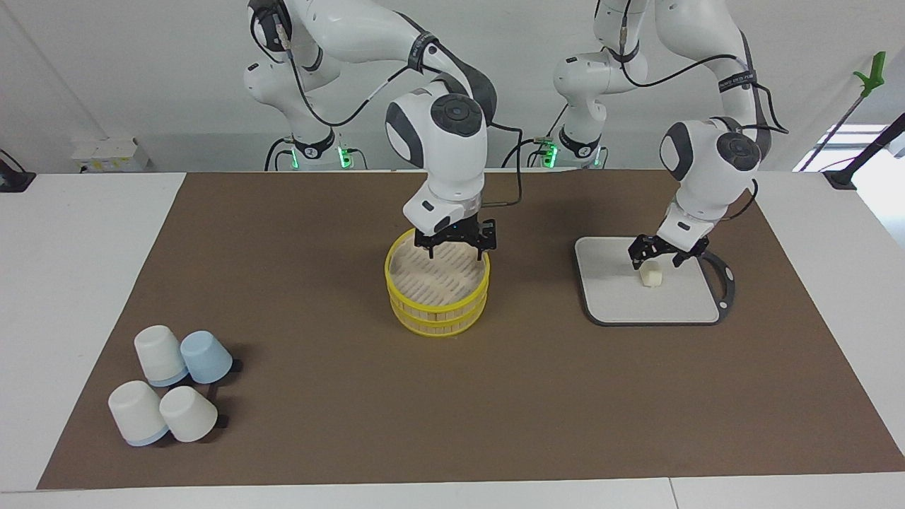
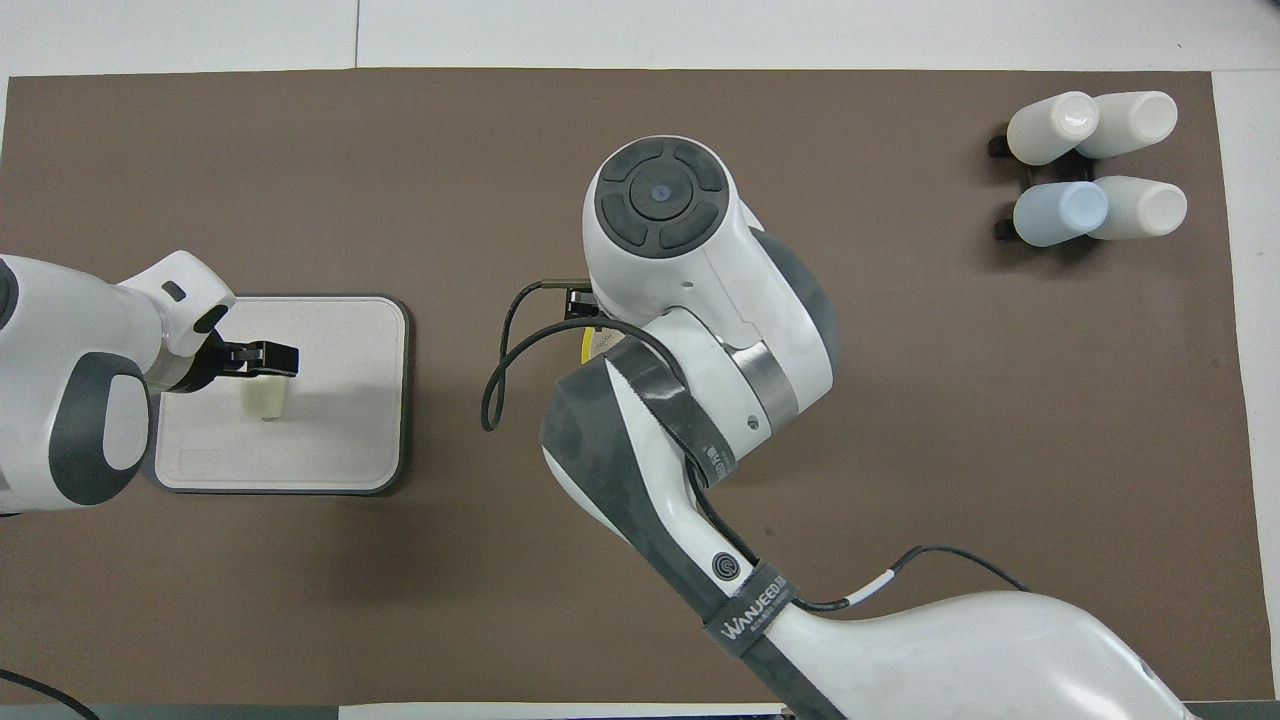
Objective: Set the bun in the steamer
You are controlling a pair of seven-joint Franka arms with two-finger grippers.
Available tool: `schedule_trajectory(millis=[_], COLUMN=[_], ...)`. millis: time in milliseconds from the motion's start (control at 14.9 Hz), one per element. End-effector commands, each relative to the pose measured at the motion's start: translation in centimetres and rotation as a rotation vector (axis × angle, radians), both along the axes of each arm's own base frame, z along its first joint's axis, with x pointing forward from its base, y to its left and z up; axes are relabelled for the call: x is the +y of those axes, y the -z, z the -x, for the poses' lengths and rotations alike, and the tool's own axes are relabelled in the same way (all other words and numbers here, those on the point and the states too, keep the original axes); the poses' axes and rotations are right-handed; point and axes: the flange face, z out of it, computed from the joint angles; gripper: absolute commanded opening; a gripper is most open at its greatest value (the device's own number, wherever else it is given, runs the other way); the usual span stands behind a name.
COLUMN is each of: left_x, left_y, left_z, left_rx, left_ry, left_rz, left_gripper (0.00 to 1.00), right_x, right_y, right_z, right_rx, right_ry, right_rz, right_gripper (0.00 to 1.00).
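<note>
Seen from overhead, the right arm hides nearly all the steamer [image 1: 437, 290], its right gripper [image 1: 456, 245] spread wide over the lid, while the left gripper [image 1: 658, 256], wide, hovers above the bun [image 1: 650, 276] on the grey board [image 1: 622, 300].

The bun [image 1: 651, 276] lies on the board [image 1: 615, 297], directly under the left gripper [image 1: 657, 255]. The steamer [image 1: 437, 297] sits under the right gripper [image 1: 456, 247], with the cups [image 1: 170, 385] well apart toward the right arm's end.

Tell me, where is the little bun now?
The bun sits on the grey board at the left arm's end of the table, right under the open left gripper.
</note>
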Motion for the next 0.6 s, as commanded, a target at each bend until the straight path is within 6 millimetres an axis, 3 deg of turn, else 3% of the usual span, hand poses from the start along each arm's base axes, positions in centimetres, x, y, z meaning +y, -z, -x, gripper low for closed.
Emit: schedule_trajectory(millis=[0, 134, 537], left_x=[0.7, 2.3, 2.3], left_y=[0.8, 1.3, 3.8], left_z=[0.2, 0.3, 1.5], left_rx=[-0.015, -0.027, -0.026], left_ry=[0.01, 0.004, 0.028], left_rz=[0.001, 0.001, 0.002], left_gripper=[1.0, 1.0, 1.0], right_x=[1.4, 2.6, 4.3], right_y=[-0.4, -0.6, 0.9], right_z=[0.2, 0.8, 1.8], right_rx=[-0.018, -0.036, -0.033], right_ry=[-0.009, -0.027, -0.067], right_rz=[-0.01, -0.024, -0.022], right_gripper=[1.0, 1.0, 1.0])
